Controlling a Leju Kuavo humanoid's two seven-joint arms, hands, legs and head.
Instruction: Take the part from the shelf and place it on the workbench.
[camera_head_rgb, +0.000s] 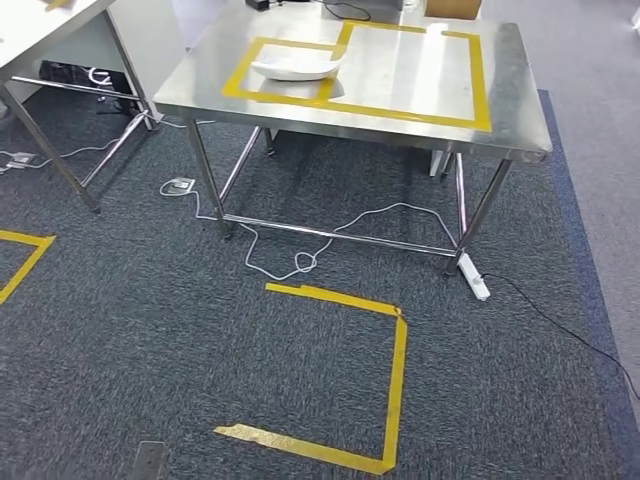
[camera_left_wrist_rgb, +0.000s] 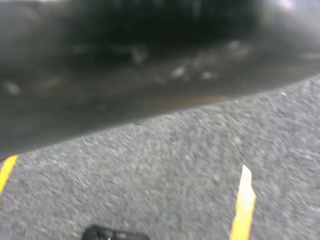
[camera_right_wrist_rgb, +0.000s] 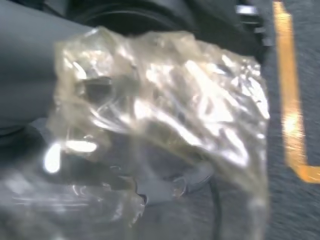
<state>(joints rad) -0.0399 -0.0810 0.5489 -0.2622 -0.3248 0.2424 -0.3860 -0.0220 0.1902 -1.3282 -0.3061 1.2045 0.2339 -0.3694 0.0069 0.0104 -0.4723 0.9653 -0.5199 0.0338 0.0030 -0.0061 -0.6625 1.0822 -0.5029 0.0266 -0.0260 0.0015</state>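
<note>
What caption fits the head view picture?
Steel workbench with yellow tape, a white part on it, above grey carpet.

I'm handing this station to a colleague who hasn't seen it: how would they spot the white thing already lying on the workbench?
Find the steel workbench straight ahead, its top marked with yellow tape outlines. Inside the smaller, left-hand outline lies the white tray. It is shallow, pale and curved, the only white object within the tape; the dark items sit at the far edge.
</note>
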